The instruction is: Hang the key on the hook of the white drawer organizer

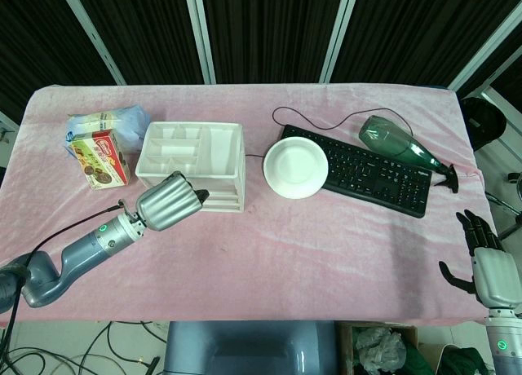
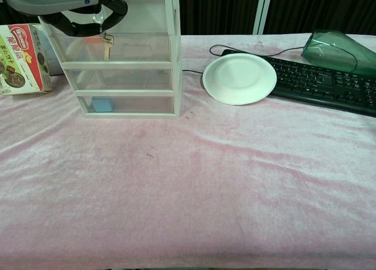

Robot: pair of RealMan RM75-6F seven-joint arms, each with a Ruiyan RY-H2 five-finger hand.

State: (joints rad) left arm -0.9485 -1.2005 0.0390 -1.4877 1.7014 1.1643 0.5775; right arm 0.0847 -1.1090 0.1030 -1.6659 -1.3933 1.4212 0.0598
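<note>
Key (image 2: 107,44) is hanging blade-down from the left hand's (image 2: 70,9) dark fingers (image 2: 117,6), which are curling in and pinching its ring, right against the top drawer front of the white drawer organizer (image 2: 153,76). Long axis of the key is running near vertical, 12 to 6 o'clock in the chest view. Hook itself is too small or hidden behind the fingers; cannot tell whether the ring is already over it.

Left hand is the working one: in the head view it (image 1: 169,201) is sitting at the organizer's (image 1: 220,159) front lower-left corner, knuckles up, forearm trailing off toward 8 o'clock. Judging from this, the coming move is turning on the ring's small offset from the hook on that drawer front.

Right hand (image 1: 489,265) is idling well apart at the table's far right edge, fingers loosely spread, holding nothing.
</note>
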